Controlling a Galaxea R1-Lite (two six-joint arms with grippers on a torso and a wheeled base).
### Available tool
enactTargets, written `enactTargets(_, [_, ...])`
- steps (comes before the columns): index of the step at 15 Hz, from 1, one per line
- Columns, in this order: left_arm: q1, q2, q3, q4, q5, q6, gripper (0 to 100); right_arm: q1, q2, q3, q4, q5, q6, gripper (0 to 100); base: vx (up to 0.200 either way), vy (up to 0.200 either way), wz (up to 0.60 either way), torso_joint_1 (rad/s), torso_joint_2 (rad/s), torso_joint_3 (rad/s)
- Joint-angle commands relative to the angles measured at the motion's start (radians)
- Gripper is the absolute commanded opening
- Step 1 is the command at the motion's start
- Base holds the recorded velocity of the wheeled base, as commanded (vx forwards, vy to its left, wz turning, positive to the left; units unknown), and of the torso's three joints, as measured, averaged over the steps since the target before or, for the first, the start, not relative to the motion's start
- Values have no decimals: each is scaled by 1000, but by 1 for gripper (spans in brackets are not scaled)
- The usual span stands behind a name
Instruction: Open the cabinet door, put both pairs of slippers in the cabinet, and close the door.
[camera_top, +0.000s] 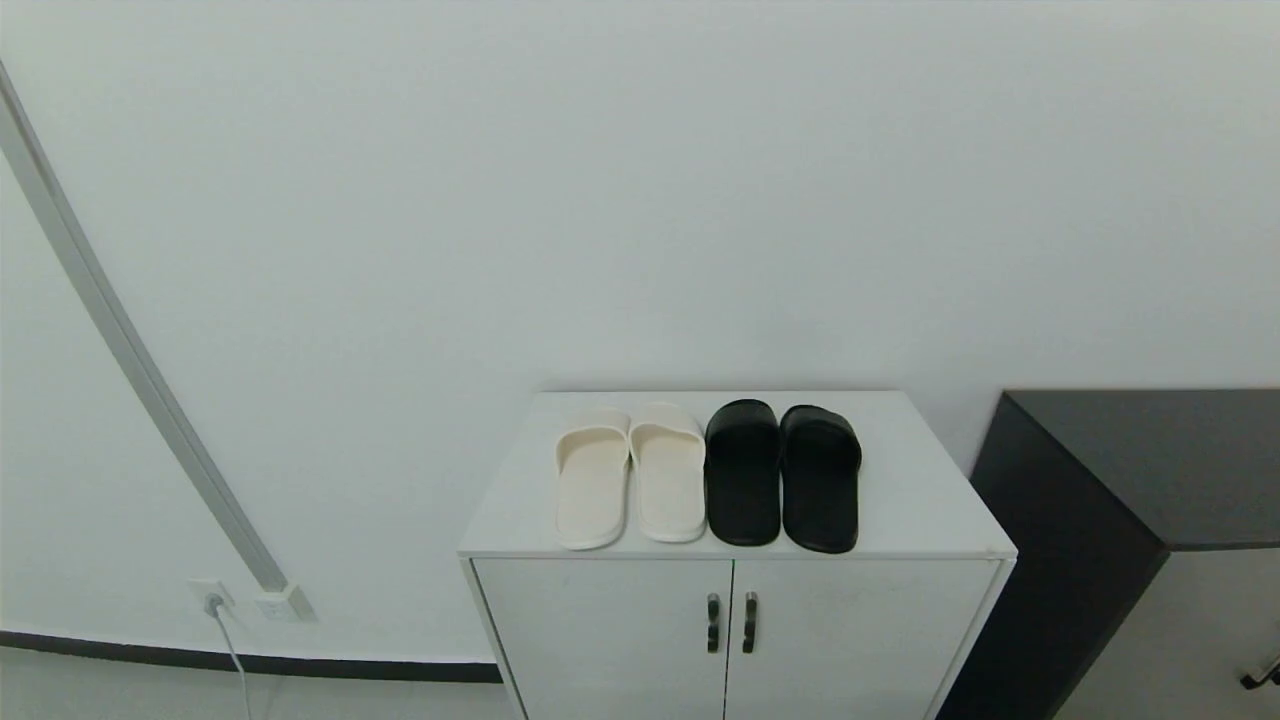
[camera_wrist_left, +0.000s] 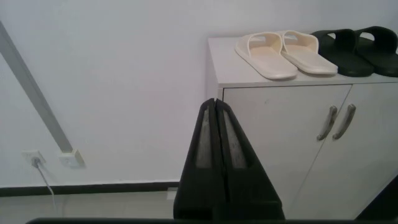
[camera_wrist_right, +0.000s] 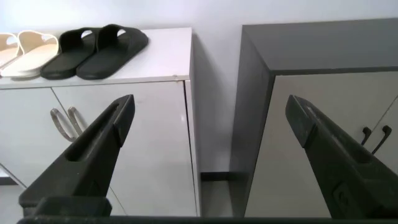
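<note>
A white cabinet (camera_top: 910, 500) stands against the wall with both doors shut and two dark handles (camera_top: 731, 622) at the middle seam. On its top lie a pair of cream slippers (camera_top: 630, 475) on the left and a pair of black slippers (camera_top: 783, 474) on the right, toes toward the wall. My left gripper (camera_wrist_left: 215, 102) is shut, low and left of the cabinet (camera_wrist_left: 273, 143), with the cream slippers (camera_wrist_left: 283, 54) above it. My right gripper (camera_wrist_right: 208, 109) is open, low and off the cabinet's (camera_wrist_right: 155, 112) right front corner, below the black slippers (camera_wrist_right: 96, 43).
A dark grey cabinet (camera_top: 1100, 480) stands close to the white one's right side, with a narrow gap between them. On the wall at the left are a slanted cable duct (camera_top: 120, 340) and a socket with a plugged cord (camera_top: 212, 600).
</note>
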Motion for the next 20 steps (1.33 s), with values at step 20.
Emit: enactTargets(20, [0,0,0,1,8,16,0,737,1593,-673,-475,-312,331,100,0,0,0,0,0,0])
